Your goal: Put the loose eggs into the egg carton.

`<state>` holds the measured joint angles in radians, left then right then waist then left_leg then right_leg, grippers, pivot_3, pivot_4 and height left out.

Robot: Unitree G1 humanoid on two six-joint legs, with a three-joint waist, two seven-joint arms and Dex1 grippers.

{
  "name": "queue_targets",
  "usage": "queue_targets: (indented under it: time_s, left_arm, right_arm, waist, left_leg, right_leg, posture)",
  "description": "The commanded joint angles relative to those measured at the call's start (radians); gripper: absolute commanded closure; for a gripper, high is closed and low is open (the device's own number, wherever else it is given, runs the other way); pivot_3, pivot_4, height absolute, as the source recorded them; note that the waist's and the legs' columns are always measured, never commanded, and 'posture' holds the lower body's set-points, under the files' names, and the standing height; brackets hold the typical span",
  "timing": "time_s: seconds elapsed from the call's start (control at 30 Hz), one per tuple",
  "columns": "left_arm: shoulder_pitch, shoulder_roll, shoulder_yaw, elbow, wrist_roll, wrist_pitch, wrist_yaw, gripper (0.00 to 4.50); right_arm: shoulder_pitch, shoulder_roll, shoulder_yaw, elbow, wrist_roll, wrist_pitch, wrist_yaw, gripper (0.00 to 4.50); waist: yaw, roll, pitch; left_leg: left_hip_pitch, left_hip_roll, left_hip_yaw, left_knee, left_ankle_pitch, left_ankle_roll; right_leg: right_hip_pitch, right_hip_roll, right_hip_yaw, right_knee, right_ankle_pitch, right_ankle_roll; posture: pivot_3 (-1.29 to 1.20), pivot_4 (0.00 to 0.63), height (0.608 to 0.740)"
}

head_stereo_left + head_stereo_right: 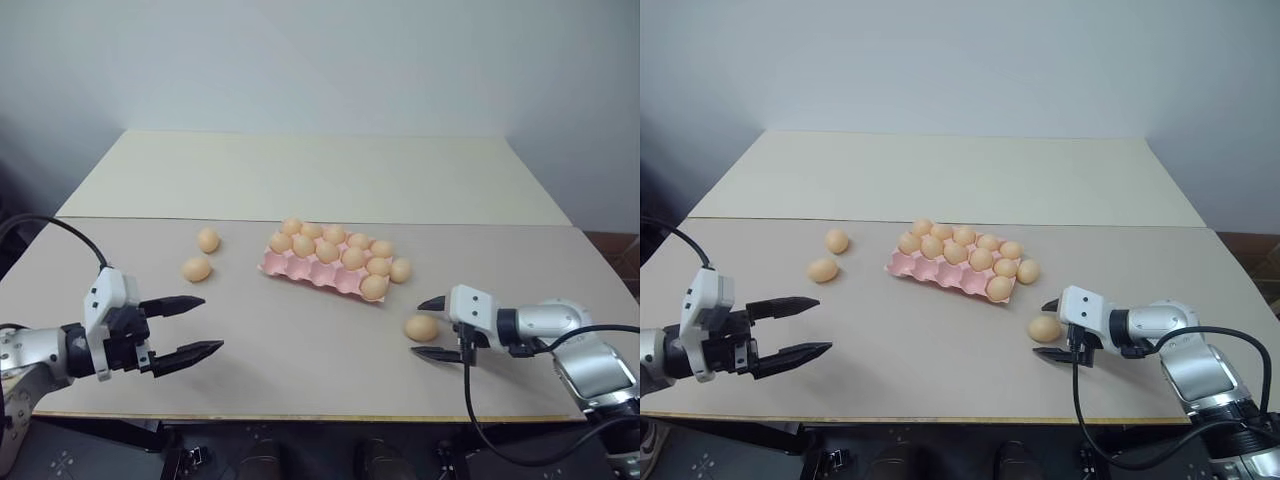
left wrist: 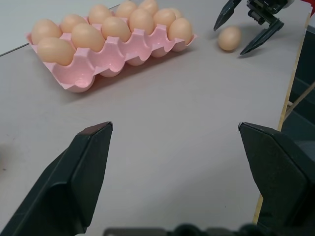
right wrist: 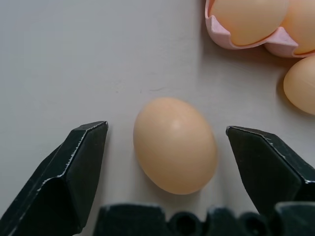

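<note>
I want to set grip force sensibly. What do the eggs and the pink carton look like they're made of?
The egg between the right pincer's fingers: smooth, matte, evenly tan, unspeckled, all alike, so possibly plastic dummies; a real shell can't be ruled out. The egg carton: pale pink with thin, crisp moulded edges and a faint sheen, more likely plastic than pulp.

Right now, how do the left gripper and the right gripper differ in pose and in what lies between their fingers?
The right gripper brackets a loose egg lying on the table, one finger on each side, gaps showing; the left gripper has nothing between its fingers. The right gripper sits near the egg carton; the left gripper hangs farther from it, nearer two other loose eggs. Both stand open.
</note>
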<state>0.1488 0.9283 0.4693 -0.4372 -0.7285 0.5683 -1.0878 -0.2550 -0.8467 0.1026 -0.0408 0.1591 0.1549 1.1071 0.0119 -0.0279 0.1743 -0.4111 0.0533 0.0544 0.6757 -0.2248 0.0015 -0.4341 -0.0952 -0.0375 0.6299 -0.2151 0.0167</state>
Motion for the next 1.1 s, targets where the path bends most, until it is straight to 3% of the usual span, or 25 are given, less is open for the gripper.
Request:
queue_targets:
  time_s: [0.03,0.13,0.53,0.8,1.1]
  left_arm:
    - [-0.004,0.001,0.020,-0.014,0.000,-0.024,-0.007,0.00]
    - [-0.004,0.003,0.023,-0.011,0.000,-0.026,-0.013,0.00]
    - [-0.016,0.002,0.011,0.003,0.013,-0.039,-0.021,0.00]
    - [-0.021,-0.011,-0.001,0.000,0.016,-0.044,-0.008,0.00]
    - [-0.005,-0.017,0.010,-0.010,0.019,-0.047,-0.001,0.00]
  right_arm:
    - [-0.017,0.004,-0.015,0.005,-0.010,-0.033,-0.012,1.24]
    - [-0.015,0.009,-0.015,0.010,-0.025,-0.041,-0.028,2.27]
    - [-0.062,0.026,-0.054,-0.075,0.005,-0.021,-0.065,2.27]
    - [-0.293,0.200,0.017,-0.034,-0.036,0.054,-0.196,2.27]
    - [-0.355,0.317,0.095,0.033,-0.108,0.018,-0.241,2.27]
  waist:
    - [0.000,0.000,0.000]
    - [0.000,0.000,0.000]
    - [-0.003,0.000,0.000]
    - [-0.012,0.000,0.000]
    - [-0.011,0.000,0.000]
  left_leg:
    - [0.000,0.000,0.000,0.000,0.000,0.000]
    - [0.000,0.000,0.000,0.000,0.000,0.000]
    - [0.000,0.000,0.000,0.000,0.000,0.000]
    - [0.001,0.003,0.001,0.000,0.000,0.000]
    - [-0.004,0.002,0.001,0.000,0.000,0.000]
  right_leg:
    - [0.000,0.000,0.000,0.000,0.000,0.000]
    - [0.000,0.000,0.000,0.000,0.000,0.000]
    - [0.000,0.000,0.000,0.001,0.000,0.000]
    - [-0.001,0.003,0.002,0.002,0.003,0.000]
    - [-0.004,0.003,0.001,0.000,0.008,0.001]
  posture:
    - [0.00,0.150,0.740]
    - [0.00,0.150,0.740]
    - [0.00,0.150,0.740]
    - [0.00,0.150,0.740]
    - [0.00,0.150,0.740]
